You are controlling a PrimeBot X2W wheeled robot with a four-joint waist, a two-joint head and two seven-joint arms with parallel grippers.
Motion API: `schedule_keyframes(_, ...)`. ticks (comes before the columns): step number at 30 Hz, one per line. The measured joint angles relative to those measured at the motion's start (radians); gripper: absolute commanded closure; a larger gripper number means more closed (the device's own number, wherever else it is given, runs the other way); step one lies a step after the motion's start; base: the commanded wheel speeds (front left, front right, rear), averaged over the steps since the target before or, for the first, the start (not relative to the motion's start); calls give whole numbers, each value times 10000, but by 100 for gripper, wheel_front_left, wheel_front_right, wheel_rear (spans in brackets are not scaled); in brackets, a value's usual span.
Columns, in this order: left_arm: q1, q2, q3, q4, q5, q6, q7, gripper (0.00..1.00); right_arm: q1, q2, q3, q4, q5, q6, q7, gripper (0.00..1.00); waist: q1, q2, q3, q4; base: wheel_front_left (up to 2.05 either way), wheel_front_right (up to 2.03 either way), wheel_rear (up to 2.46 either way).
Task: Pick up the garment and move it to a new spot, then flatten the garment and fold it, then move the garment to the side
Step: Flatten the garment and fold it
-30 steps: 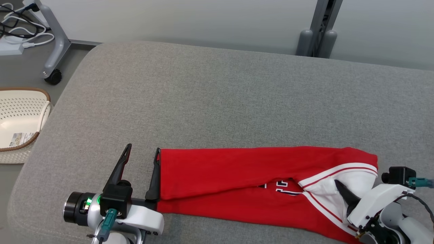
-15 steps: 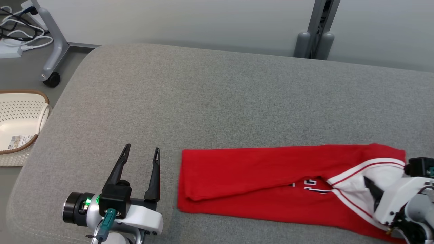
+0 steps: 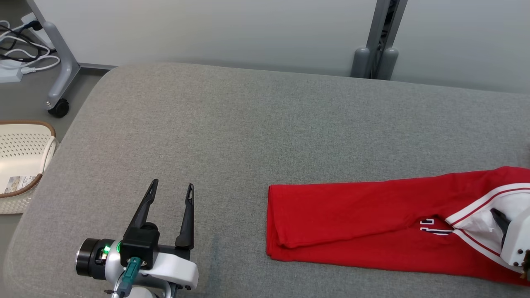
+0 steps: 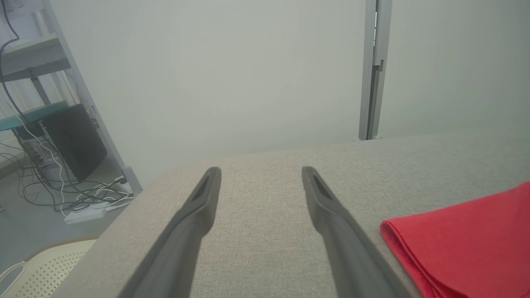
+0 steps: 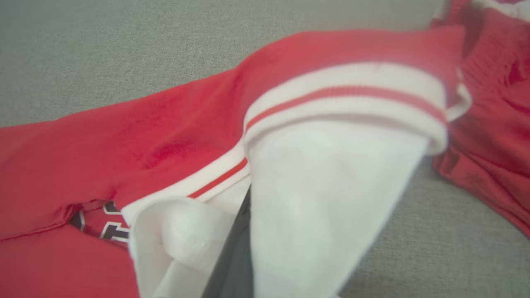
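Observation:
The garment (image 3: 352, 219) is a red jersey with white, red-striped trim and dark lettering, folded into a long band on the grey cushion (image 3: 265, 124). It lies at the lower right in the head view. My right gripper (image 3: 499, 221) is shut on the garment's white trimmed end (image 5: 331, 182), at the right edge of the head view. My left gripper (image 3: 172, 188) stands open over bare cushion, well left of the garment's folded left edge (image 4: 397, 240), with nothing between its fingers (image 4: 198, 207).
A cream perforated basket (image 3: 20, 161) sits on the floor off the cushion's left edge. A wheeled grey stand (image 3: 58, 87) and cables (image 3: 20, 49) are at the far left. A grey post (image 3: 372, 49) rises behind the cushion by the wall.
The right gripper has dragged the garment to the right, away from the left gripper, which stayed put. The head view has shifted slightly as well.

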Motion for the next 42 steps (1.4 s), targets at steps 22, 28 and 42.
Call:
schedule_keyframes(22, 362, -6, -90, 86, -393, 240, 0, 0, -49, 263, -81, -3058, -261, -27, 2311, 100, 0, 0, -646, -510, 0, 0, 0)
schedule_keyframes(28, 364, -6, -171, 92, -449, 297, 0, 0, 429, 813, -520, -4015, -569, -27, 3106, 100, 0, 0, -666, -524, 0, 0, 0)
schedule_keyframes(42, 361, -8, -284, 138, -606, 336, 0, 0, 949, 3106, -1910, -4153, -1835, -29, 3965, 100, 0, 0, -512, -49, 0, 0, 0)
